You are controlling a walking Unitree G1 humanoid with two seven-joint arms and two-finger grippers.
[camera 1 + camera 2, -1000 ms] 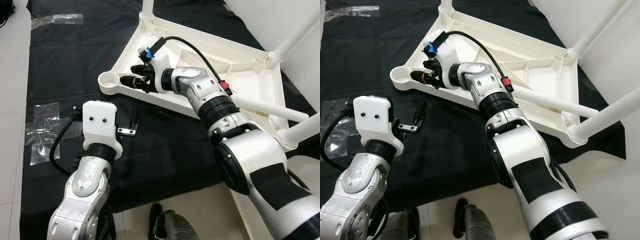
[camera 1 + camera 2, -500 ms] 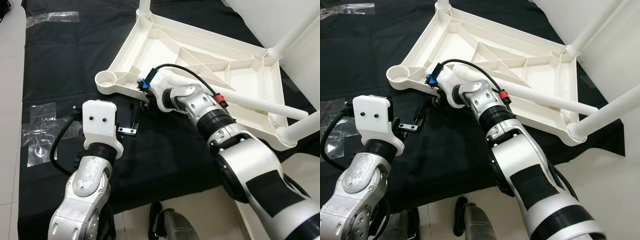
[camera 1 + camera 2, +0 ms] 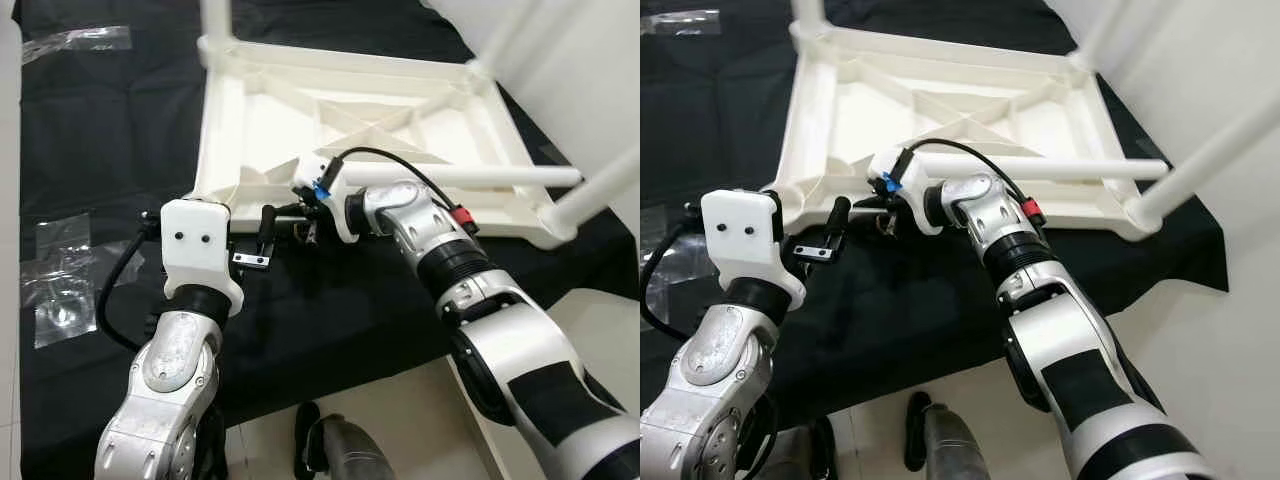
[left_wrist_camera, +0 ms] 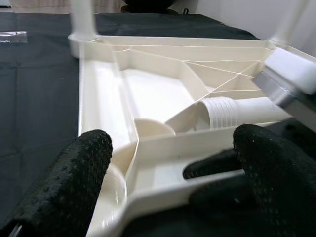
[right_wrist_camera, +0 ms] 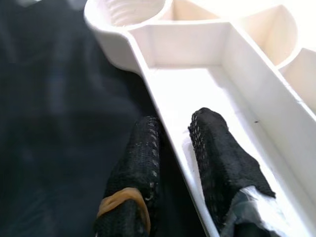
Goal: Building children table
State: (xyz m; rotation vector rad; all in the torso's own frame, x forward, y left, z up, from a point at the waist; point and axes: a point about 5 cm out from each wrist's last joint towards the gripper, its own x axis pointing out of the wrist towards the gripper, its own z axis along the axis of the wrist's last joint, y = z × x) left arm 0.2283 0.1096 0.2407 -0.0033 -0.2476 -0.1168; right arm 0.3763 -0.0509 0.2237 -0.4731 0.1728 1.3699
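The right gripper [image 5: 173, 163] pinches the tabletop [image 3: 400, 130] rim — stiff, light plastic, best held there — while the left gripper [image 4: 173, 168] gapes nearby.

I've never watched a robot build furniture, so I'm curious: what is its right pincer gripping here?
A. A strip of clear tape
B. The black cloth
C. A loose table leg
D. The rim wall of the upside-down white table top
D: the right pincer has one black finger on each side of the white table top rim wall.
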